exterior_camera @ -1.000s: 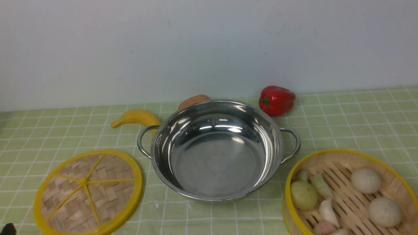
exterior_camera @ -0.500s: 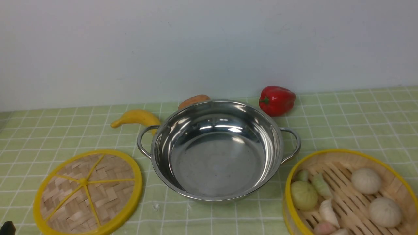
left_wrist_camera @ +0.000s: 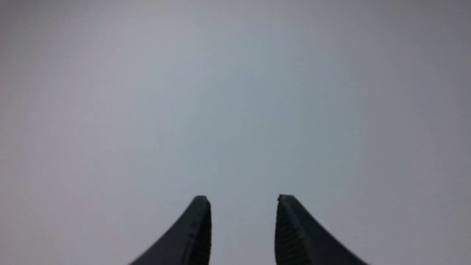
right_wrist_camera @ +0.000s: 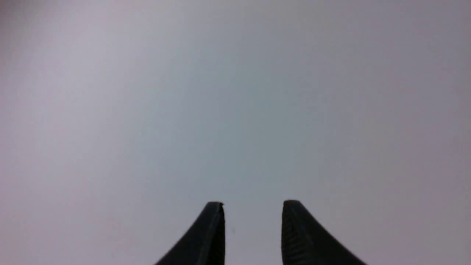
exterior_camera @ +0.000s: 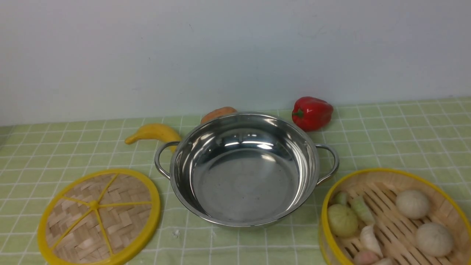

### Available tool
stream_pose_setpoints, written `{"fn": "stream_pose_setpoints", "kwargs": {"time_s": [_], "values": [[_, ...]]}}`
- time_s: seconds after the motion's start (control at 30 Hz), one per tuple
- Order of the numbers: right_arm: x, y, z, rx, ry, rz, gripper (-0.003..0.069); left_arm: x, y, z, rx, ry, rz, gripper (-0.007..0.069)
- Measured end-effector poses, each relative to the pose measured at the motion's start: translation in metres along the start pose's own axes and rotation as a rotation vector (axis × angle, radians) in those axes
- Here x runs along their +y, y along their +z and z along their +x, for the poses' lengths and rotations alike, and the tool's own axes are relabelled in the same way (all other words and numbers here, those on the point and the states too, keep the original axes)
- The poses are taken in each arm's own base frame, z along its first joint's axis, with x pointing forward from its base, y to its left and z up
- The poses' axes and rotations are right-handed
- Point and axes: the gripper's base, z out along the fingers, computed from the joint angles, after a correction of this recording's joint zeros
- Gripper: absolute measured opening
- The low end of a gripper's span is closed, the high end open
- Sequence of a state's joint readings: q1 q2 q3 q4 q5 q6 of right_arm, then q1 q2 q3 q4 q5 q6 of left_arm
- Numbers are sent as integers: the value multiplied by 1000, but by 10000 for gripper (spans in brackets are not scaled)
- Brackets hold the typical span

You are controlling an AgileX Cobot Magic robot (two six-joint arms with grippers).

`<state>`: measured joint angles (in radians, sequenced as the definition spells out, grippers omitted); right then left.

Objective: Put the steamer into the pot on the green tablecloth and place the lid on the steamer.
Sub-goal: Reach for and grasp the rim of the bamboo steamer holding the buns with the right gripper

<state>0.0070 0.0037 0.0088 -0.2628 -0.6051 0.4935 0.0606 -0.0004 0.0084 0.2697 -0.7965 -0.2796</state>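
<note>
The shiny steel pot (exterior_camera: 243, 169) stands empty in the middle of the pale green tablecloth (exterior_camera: 404, 132). The steamer (exterior_camera: 393, 219), with toy buns and dumplings, sits at the front right of the pot, apart from it. The flat woven lid (exterior_camera: 99, 217) lies at the front left. Neither gripper shows in the front view. In the left wrist view my left gripper (left_wrist_camera: 243, 200) is open and empty against a plain grey wall. In the right wrist view my right gripper (right_wrist_camera: 252, 206) is open and empty, also facing grey wall.
A yellow banana (exterior_camera: 152, 133) lies behind the pot's left handle. An orange-brown vegetable (exterior_camera: 218, 113) sits just behind the pot's rim. A red bell pepper (exterior_camera: 312, 112) stands at the back right. A pale wall closes the back of the table.
A small dark tip at the front view's bottom-left corner has gone out of the frame. The pot, steamer and lid have not moved.
</note>
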Motion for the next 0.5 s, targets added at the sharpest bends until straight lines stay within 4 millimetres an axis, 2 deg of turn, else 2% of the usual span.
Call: {"fn": "stream_pose_setpoints", "kwargs": {"time_s": [0.13,0.23,0.27,0.37,0.4,0.47,0.5], "values": [[7,8,-26,-123,-1,-50,242,1,12,-22,-65,-29,4,243],[8,25,-54,-95,-11,-3,242,6,28,-43,24,-39,-53,243],[7,34,-63,-43,-16,39,242,9,33,-50,69,-36,-81,243],[-4,58,-70,175,-12,178,242,17,48,-62,236,-40,-166,243],[-4,58,-70,175,-12,178,242,19,49,-60,275,-43,-179,243],[-16,77,-64,418,0,316,242,26,58,-52,470,-74,-256,243],[-21,82,-59,510,5,365,242,30,60,-42,598,-99,-298,243]]}}
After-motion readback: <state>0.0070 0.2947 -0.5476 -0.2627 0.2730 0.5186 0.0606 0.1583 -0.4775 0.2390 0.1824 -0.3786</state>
